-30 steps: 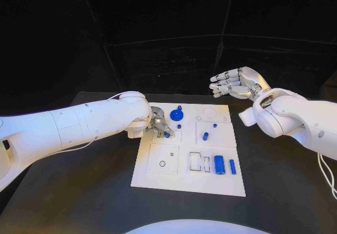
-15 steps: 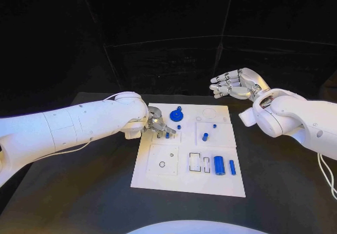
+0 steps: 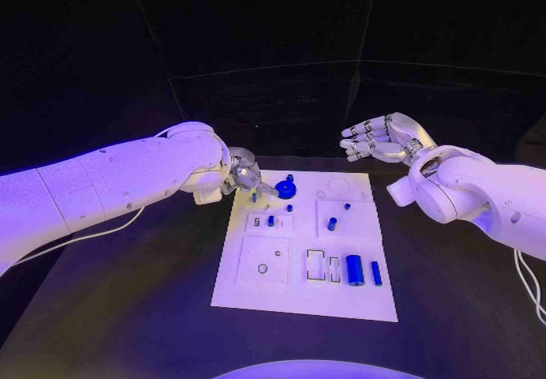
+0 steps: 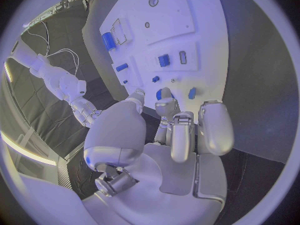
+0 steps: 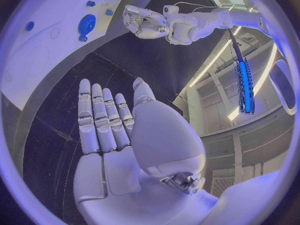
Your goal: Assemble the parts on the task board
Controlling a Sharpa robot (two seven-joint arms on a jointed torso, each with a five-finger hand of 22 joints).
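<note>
Left robot hand (image 3: 247, 178) hovers over the task board's (image 3: 285, 296) far left corner, fingers curled beside the round blue part (image 3: 286, 189), grasping nothing I can make out. Right robot hand (image 3: 381, 136) is released, raised beyond the board above the dark surface (image 3: 136, 316).

Head cam sits up high, looking down over the flat white task board (image 3: 305, 260) on the black table (image 3: 125, 316). Each wrist cam peers from right behind its own silver hand, way closer. All three catch the board's far end with the round blue disc part (image 3: 286, 188).
</note>
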